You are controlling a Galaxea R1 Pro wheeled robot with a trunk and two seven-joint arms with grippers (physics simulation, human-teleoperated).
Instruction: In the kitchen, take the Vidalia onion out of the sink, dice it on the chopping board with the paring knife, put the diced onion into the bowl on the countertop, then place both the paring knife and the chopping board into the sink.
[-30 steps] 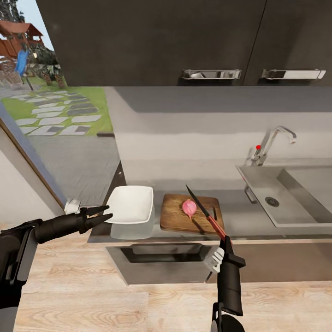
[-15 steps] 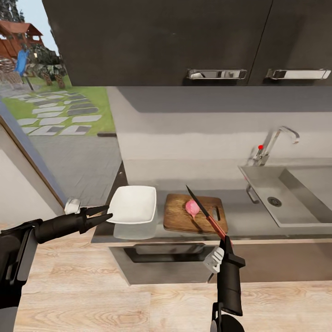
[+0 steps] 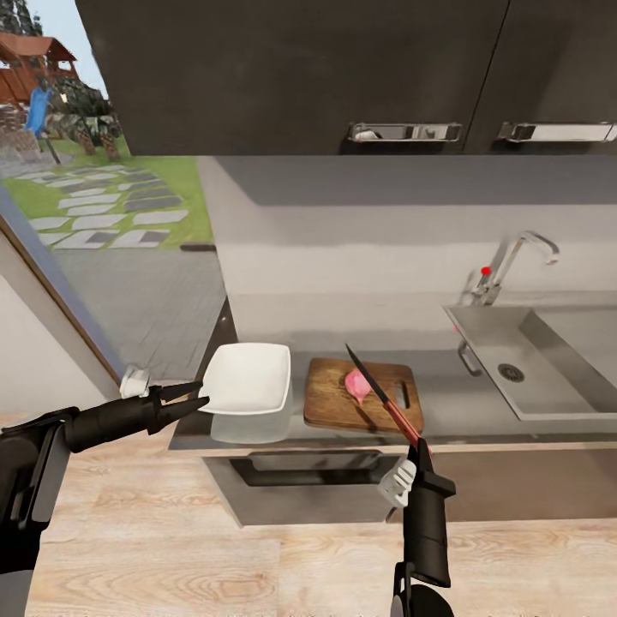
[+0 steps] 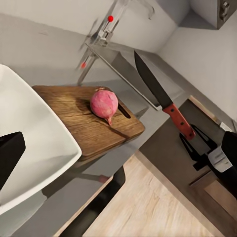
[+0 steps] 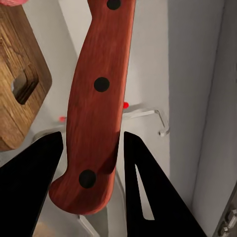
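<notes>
The pink onion (image 3: pixel 357 386) (image 4: pixel 103 103) lies whole on the brown chopping board (image 3: pixel 343 407) (image 4: pixel 74 118) on the dark countertop (image 3: pixel 467 403). Left of the board stands the white bowl (image 3: pixel 246 378) (image 4: pixel 34 143). My right gripper (image 3: pixel 422 447) (image 5: pixel 89 182) is shut on the paring knife's reddish handle (image 5: pixel 96 98). Its dark blade (image 3: pixel 368 375) (image 4: pixel 150 79) slants up over the board's right half, above the onion. My left gripper (image 3: pixel 195 398) hangs open and empty just left of the bowl's near corner. The steel sink (image 3: pixel 548 364) with its chrome tap (image 3: pixel 514 257) is at the right.
Dark wall cabinets (image 3: pixel 343 68) with chrome handles hang above the counter. Under the counter's front edge a dark pull-out (image 3: pixel 300 471) sticks out over the wooden floor (image 3: pixel 214 557). A glass door with a garden view (image 3: pixel 103 197) fills the left side.
The whole picture has shifted slightly right, so the camera moved. Both arms hold their pose and the knife stays in my right gripper.
</notes>
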